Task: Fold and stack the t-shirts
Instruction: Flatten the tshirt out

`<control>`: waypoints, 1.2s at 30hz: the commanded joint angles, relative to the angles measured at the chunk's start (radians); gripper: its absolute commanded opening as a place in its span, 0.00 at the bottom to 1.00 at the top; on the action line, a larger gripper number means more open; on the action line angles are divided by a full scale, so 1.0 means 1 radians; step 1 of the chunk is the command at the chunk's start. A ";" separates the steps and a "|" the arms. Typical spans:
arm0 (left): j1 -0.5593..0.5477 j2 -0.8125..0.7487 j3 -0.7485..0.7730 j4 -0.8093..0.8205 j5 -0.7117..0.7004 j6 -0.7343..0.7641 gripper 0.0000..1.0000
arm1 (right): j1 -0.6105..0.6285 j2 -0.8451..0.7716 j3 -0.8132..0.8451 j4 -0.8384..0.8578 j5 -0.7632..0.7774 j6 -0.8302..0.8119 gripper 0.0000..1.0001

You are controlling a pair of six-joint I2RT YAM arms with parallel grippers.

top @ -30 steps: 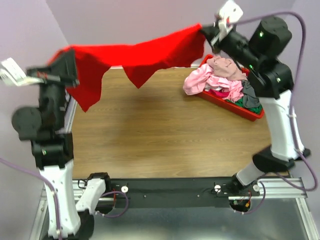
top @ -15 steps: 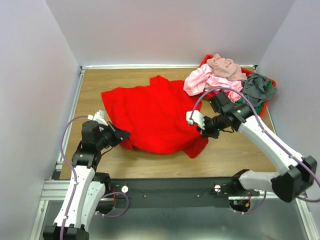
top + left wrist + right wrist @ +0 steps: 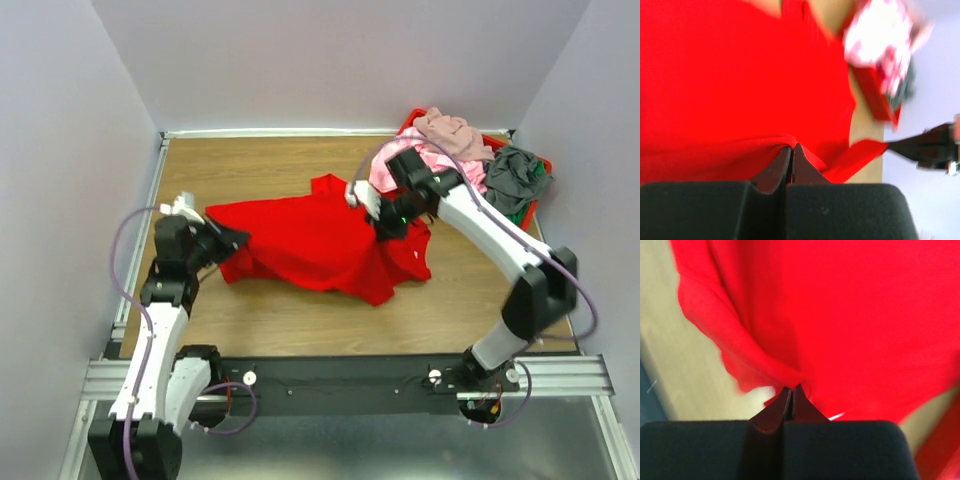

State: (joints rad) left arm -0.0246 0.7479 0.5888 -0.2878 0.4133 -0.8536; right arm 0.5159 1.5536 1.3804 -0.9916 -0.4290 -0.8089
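Plainly the red t-shirt (image 3: 320, 245) is light, limp cloth. It hangs rumpled from both grippers over the middle of the wooden table (image 3: 280, 165), sagging into folds wherever it is not pulled taut, so I judge it will drape, slide easily on the smooth wood and keep no shape of its own. Nothing about it looks fragile or heavy. The left gripper (image 3: 232, 240) sits at the shirt's left edge and the right gripper (image 3: 385, 225) at its upper right part. In each wrist view the fingertips (image 3: 776, 172) are pressed together with a pinch of red fabric bunched between them (the right pair (image 3: 771, 412) likewise, with a scrap of white showing just beside them that I cannot identify). Good holds would probably be corners, shoulder seams or the hem, taken well apart so the cloth stretches flat between the two pinches; which part each gripper has now I cannot tell. At the upper right of the top view stands a red tray (image 3: 538, 200), heaped loosely with more shirts: a pink shirt (image 3: 378, 172) spilling over its left side, a beige shirt (image 3: 448, 128) on top, and a grey shirt (image 3: 512, 172) toward the right end.
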 commanded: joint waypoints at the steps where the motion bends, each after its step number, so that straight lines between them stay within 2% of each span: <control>1: 0.112 0.176 0.141 0.214 -0.125 0.007 0.00 | -0.002 0.205 0.302 0.135 0.061 0.121 0.01; 3: 0.193 0.275 0.264 0.299 -0.093 -0.010 0.00 | -0.002 0.340 0.455 0.192 0.148 0.169 0.00; 4: 0.210 0.372 0.319 0.332 -0.070 -0.037 0.00 | -0.004 0.382 0.627 0.211 0.179 0.184 0.01; 6: 0.224 0.459 0.535 0.374 0.008 -0.064 0.00 | -0.004 0.494 0.815 0.241 0.257 0.226 0.01; 7: 0.224 0.517 0.697 0.383 0.056 -0.087 0.00 | -0.005 0.520 1.041 0.254 0.271 0.258 0.01; 9: 0.222 0.557 0.851 0.416 0.126 -0.108 0.00 | -0.008 0.521 1.222 0.278 0.269 0.274 0.00; 11: 0.224 0.553 1.057 0.414 0.148 -0.090 0.00 | -0.008 0.418 1.183 0.388 0.234 0.286 0.01; 14: 0.223 0.473 1.172 0.340 0.136 -0.021 0.00 | -0.008 0.292 1.267 0.349 0.098 0.310 0.00; 15: 0.222 0.438 1.162 0.326 0.127 -0.010 0.00 | -0.010 0.255 1.273 0.328 0.067 0.304 0.01; 17: 0.219 0.322 1.056 0.305 0.102 0.008 0.00 | -0.008 0.165 1.260 0.262 0.032 0.280 0.01; 19: 0.210 0.204 0.950 0.268 0.075 0.031 0.00 | -0.008 0.113 1.159 0.210 -0.034 0.242 0.01; 20: 0.189 0.167 0.837 0.250 0.064 0.042 0.00 | -0.008 0.083 1.105 0.171 -0.054 0.208 0.01; 21: 0.178 0.134 0.780 0.208 0.052 0.062 0.00 | -0.008 0.021 0.939 0.162 -0.109 0.189 0.01; 24: 0.135 0.016 0.548 0.120 0.021 0.093 0.00 | -0.008 -0.067 0.688 0.120 -0.183 0.113 0.00; 27: 0.109 -0.103 0.293 -0.022 -0.004 0.119 0.00 | -0.008 -0.189 0.263 0.047 -0.255 -0.025 0.01; 28: 0.103 -0.104 0.292 -0.022 -0.004 0.119 0.00 | -0.008 -0.214 0.170 0.047 -0.257 -0.026 0.01; 29: 0.095 -0.134 0.185 -0.060 -0.002 0.113 0.00 | -0.008 -0.242 0.084 0.041 -0.254 -0.085 0.00; 30: 0.074 -0.154 0.128 -0.063 0.007 0.097 0.00 | -0.007 -0.280 -0.090 0.041 -0.231 -0.111 0.00; 31: 0.069 -0.154 0.065 -0.063 0.025 0.079 0.00 | -0.008 -0.280 -0.092 0.042 -0.217 -0.134 0.01; 32: 0.061 -0.166 -0.058 -0.057 0.077 0.033 0.00 | -0.008 -0.296 -0.232 0.041 -0.205 -0.162 0.00; 36: 0.029 -0.154 -0.291 0.021 0.177 -0.041 0.00 | -0.010 -0.262 -0.429 0.025 -0.134 -0.199 0.01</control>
State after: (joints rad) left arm 0.0280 0.6254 0.4103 -0.2901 0.4713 -0.8196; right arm 0.5068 1.3449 1.0286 -0.8963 -0.5800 -0.9012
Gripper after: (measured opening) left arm 0.009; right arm 0.009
